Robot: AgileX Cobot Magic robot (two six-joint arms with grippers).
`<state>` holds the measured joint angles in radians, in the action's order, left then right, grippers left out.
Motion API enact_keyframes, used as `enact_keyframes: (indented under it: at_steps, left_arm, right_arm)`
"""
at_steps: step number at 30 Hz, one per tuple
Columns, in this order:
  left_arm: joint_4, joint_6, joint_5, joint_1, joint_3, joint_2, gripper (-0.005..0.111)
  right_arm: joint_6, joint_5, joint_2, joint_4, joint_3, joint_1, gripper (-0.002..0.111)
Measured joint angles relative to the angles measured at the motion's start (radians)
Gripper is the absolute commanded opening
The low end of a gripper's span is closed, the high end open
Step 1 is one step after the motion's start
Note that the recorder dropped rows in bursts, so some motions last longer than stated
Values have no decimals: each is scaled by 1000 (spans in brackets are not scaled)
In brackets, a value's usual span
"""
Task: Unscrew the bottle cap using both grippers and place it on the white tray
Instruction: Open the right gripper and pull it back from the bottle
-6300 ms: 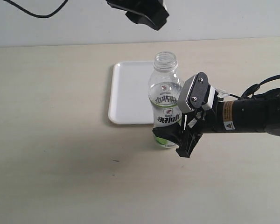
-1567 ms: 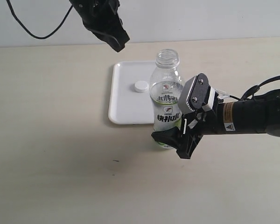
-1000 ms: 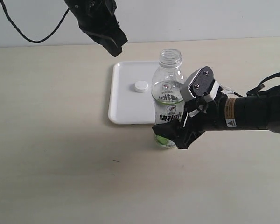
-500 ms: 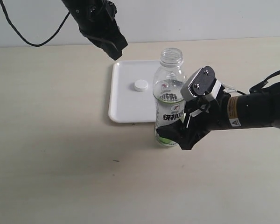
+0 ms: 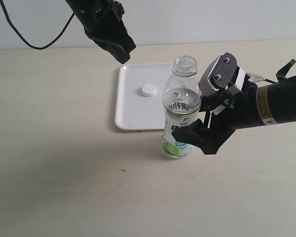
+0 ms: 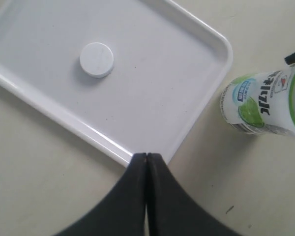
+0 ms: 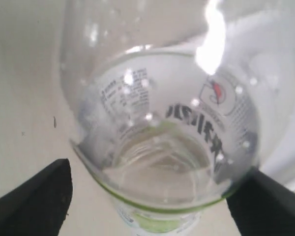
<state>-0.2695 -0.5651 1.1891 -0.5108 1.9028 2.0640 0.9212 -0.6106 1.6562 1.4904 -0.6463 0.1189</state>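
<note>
Cap (image 5: pixel 148 90) lies on the white tray (image 5: pixel 130 116), so the job looks nearly done: left gripper (image 5: pixel 121 52) hovers with fingers pressed together, right gripper (image 5: pixel 197 138) has fingers spread around the open bottle (image 5: pixel 181 113) on the desk (image 5: pixel 64 163) and need only back away

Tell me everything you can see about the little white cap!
The bottle cap is small, round and white, and looks like plastic. Its smooth, closed face points up. It is off the bottle and lies flat on the white tray, in the tray's left half as the exterior view shows it. Only the tray touches it.
</note>
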Motion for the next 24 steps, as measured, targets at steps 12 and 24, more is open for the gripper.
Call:
enact_keyframes:
  at_steps: [12,24]
  left_arm:
    - [-1,-4,4,0,0,0,0]
    - [-89,-37,-1,0,-25,-21,0]
  right_arm:
    - [193,37,-239,155,2,0,80]
    - [537,19,-584,249,38,0,80]
